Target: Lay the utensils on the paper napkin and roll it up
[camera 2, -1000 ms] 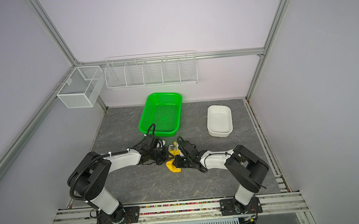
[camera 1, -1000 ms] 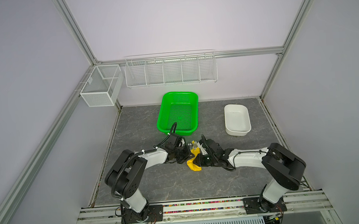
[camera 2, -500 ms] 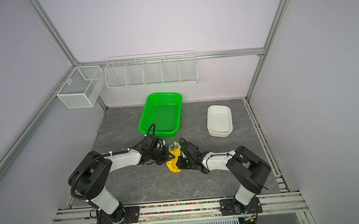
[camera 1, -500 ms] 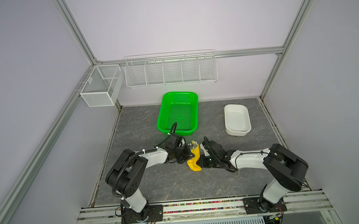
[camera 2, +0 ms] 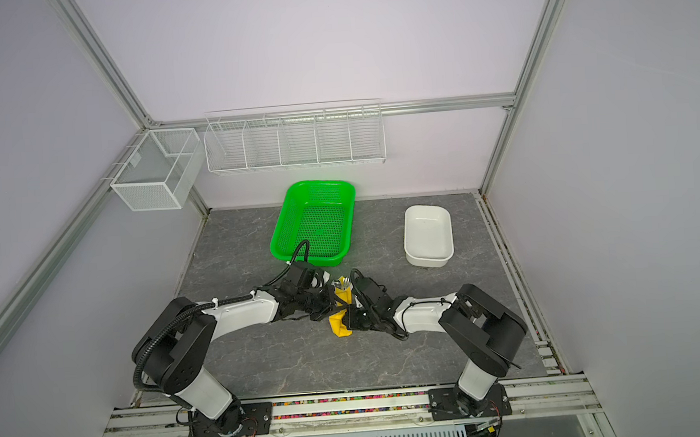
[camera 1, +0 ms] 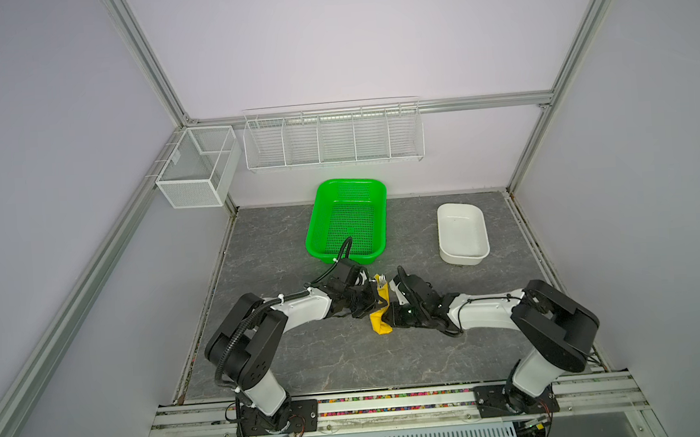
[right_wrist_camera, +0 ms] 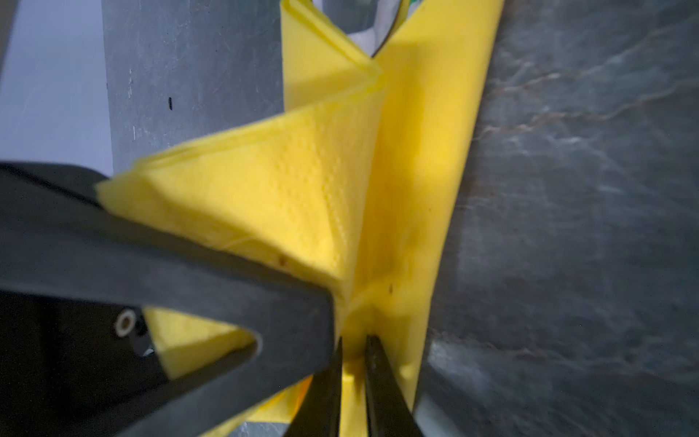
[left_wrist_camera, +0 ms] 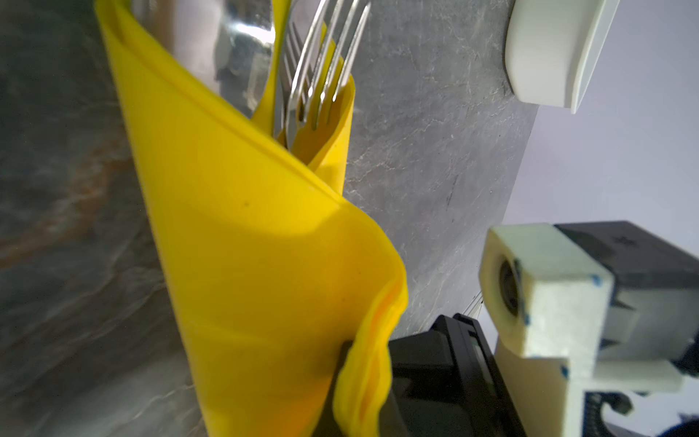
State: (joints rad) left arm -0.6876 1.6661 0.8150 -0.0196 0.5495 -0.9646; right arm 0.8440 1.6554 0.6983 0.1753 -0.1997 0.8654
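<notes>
The yellow paper napkin (camera 1: 379, 325) (camera 2: 340, 327) stands folded around the utensils between my two grippers in both top views. Fork tines (camera 1: 381, 281) (camera 2: 345, 282) stick out of its far end. In the left wrist view the napkin (left_wrist_camera: 246, 246) wraps the fork (left_wrist_camera: 325, 56) and a shiny blade or bowl (left_wrist_camera: 242, 49). My left gripper (camera 1: 371, 305) (left_wrist_camera: 359, 378) is shut on a bunched napkin edge. My right gripper (camera 1: 389, 315) (right_wrist_camera: 353, 370) is part open at a napkin fold (right_wrist_camera: 302, 189), and a left finger (right_wrist_camera: 189, 272) crosses in front of it.
A green perforated basket (camera 1: 319, 225) sits just behind the left wrist. A white tub (camera 1: 463, 258) stands at the back right. A wire rack (camera 1: 333, 137) and a mesh box (camera 1: 195, 166) hang on the walls. The grey tabletop (camera 1: 327, 354) stretches toward the front rail.
My right gripper's jaws have narrowed onto the napkin fold and shifted slightly. The left gripper has stayed shut on the napkin. The bundle has barely moved.
</notes>
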